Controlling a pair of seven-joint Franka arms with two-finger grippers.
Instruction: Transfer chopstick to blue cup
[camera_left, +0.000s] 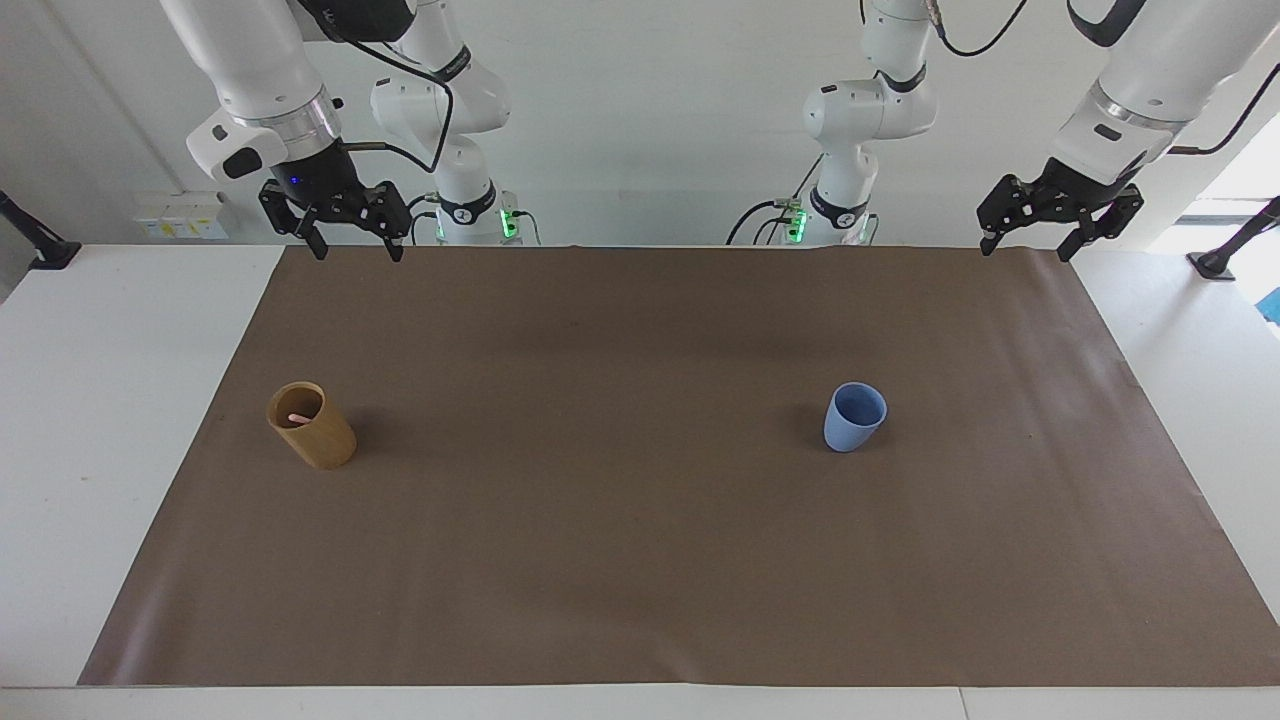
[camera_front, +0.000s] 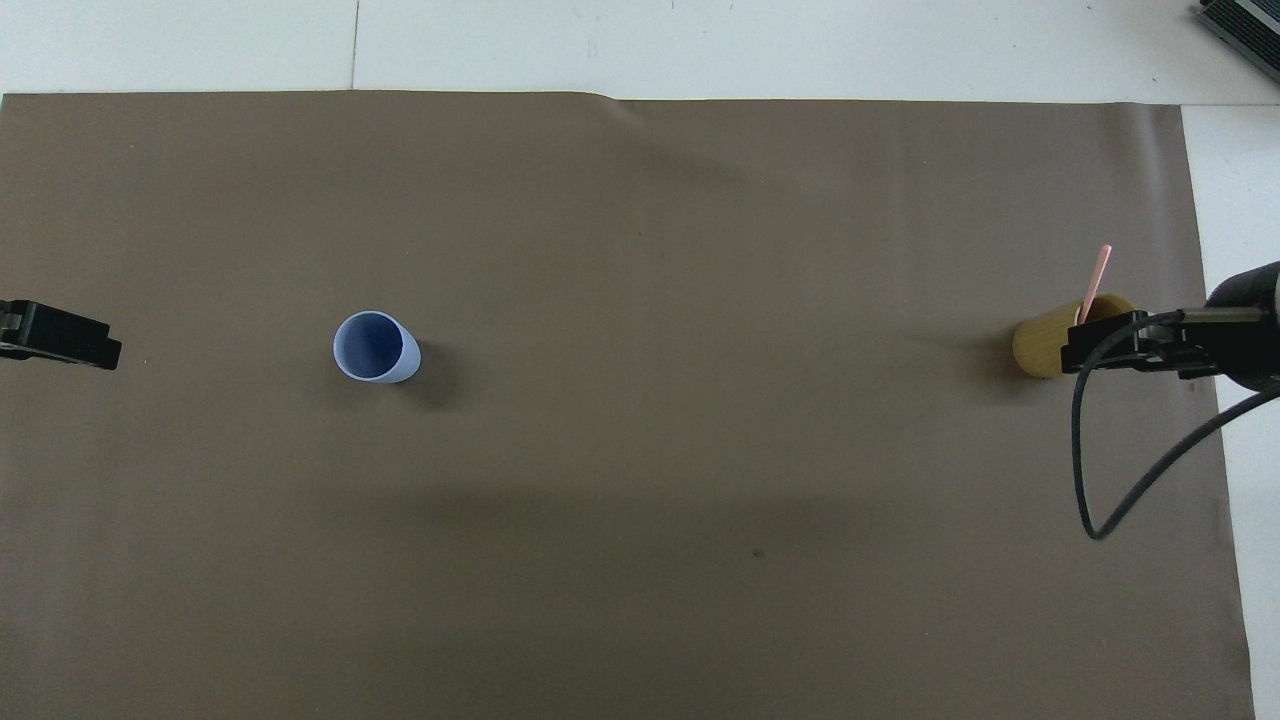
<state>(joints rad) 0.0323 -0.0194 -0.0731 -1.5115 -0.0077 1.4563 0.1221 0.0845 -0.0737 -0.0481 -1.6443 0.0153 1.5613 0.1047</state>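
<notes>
A pale-pink chopstick (camera_front: 1094, 283) stands in the tan cup (camera_left: 311, 425) toward the right arm's end of the mat; its tip shows in the cup's mouth (camera_left: 296, 417) in the facing view. The tan cup also shows in the overhead view (camera_front: 1043, 343), partly covered by the right gripper. The light-blue cup (camera_left: 853, 416) stands upright and empty toward the left arm's end; it also shows in the overhead view (camera_front: 375, 346). My right gripper (camera_left: 355, 247) is open, raised over the tan cup's end of the mat. My left gripper (camera_left: 1025, 243) is open, raised over the blue cup's end of the mat.
A brown mat (camera_left: 640, 560) covers most of the white table (camera_left: 90, 400). A black cable (camera_front: 1090, 470) loops from the right arm above the mat.
</notes>
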